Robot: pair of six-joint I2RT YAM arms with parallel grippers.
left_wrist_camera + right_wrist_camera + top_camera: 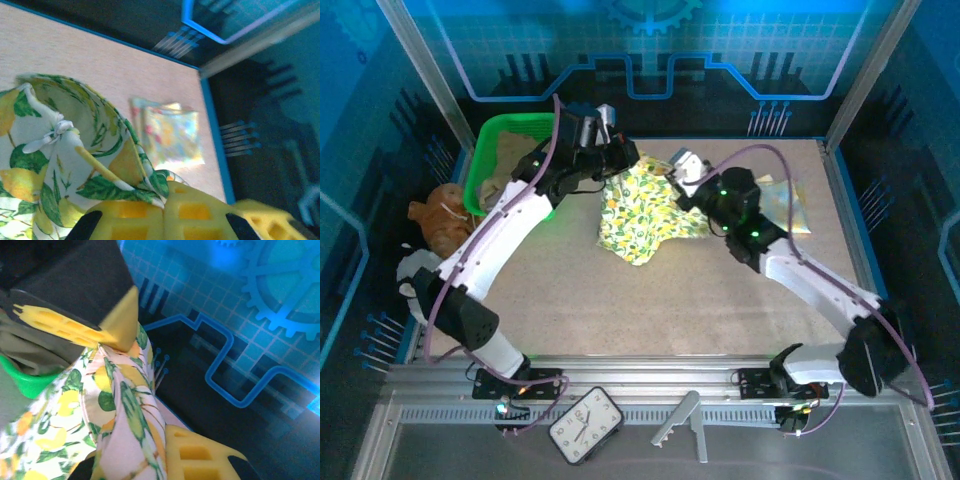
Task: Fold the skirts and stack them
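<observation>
The speckled beige table (720, 310) is bare across its near half and blue-edged at the back and right. The soft lemon-print skirt (638, 218) hangs in the air at mid-back, its top hem raised between the arms. A green plastic basket (492, 140) sits at the back-left corner. A flat, folded pastel patchwork skirt (788, 205) lies near the right edge. The left gripper (620, 152) pinches the lemon-print skirt's waistband, and the right gripper (682, 170) is clamped on the same hem.

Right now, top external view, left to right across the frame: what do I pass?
Brown plush toy → green plastic basket → yellow-green lemon-print cloth skirt → folded pastel patchwork cloth skirt.
</observation>
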